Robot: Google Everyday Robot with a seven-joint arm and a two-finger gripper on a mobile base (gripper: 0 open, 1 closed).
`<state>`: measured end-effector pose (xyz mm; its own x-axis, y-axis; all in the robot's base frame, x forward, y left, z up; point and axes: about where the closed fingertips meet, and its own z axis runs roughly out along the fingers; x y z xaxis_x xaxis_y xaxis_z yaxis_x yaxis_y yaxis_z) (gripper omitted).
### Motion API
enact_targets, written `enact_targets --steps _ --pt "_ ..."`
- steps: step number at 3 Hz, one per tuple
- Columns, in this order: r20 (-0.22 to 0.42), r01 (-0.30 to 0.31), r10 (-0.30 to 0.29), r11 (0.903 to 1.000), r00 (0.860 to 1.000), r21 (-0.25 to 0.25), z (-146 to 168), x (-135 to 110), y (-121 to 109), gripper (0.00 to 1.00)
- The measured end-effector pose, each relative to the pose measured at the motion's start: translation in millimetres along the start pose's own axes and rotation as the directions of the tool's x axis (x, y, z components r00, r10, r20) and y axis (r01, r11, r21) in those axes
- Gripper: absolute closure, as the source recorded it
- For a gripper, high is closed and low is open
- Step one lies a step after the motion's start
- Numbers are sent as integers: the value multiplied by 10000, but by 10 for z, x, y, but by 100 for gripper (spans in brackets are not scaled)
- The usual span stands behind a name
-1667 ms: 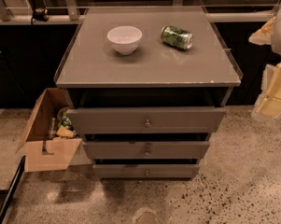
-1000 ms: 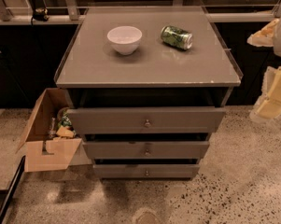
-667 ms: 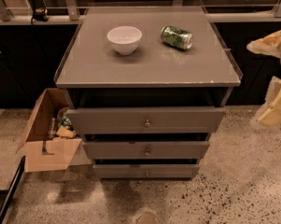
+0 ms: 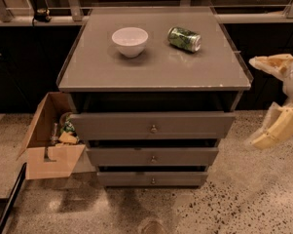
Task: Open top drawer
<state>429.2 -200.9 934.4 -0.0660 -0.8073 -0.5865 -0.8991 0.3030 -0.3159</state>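
A cardboard box [image 4: 48,145] is seen on the floor [image 4: 243,199], just beside the left side of the grey cabinet [image 4: 155,67], with its flaps open. Several small things are held in it, among them something green and something yellow; what they are cannot be told. A white bowl [image 4: 130,41] is set upright on the cabinet top, left of the middle. A green can [image 4: 184,38] is laid on its side near it, to the right, and the two are kept apart.

The top drawer [image 4: 112,126] is found directly under the cabinet top, above the middle drawer [image 4: 117,156] and the bottom drawer [image 4: 121,179]. Its front is flat and grey, wider and taller than the two below it. One small round metal knob [image 4: 153,128] is fixed at its centre. A dark gap is shown between the cabinet top and the upper edge of the front. Nothing of the drawer's inside is shown, and how far it is pulled out cannot be told.

The gripper [image 4: 255,101] is held at the right edge of the view, beside the cabinet and well apart from the knob. Its two pale yellow fingers [image 4: 277,128] are spread wide, and nothing is held between them.
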Motion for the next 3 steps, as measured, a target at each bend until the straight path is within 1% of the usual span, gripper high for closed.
enact_targets --steps 1,2,3 --pt "0 0 0 10000 10000 0 0 0 0 0" --pt "135 -144 143 9999 9998 84 169 64 88 0" --pt "313 -250 235 9986 9992 459 353 171 130 0"
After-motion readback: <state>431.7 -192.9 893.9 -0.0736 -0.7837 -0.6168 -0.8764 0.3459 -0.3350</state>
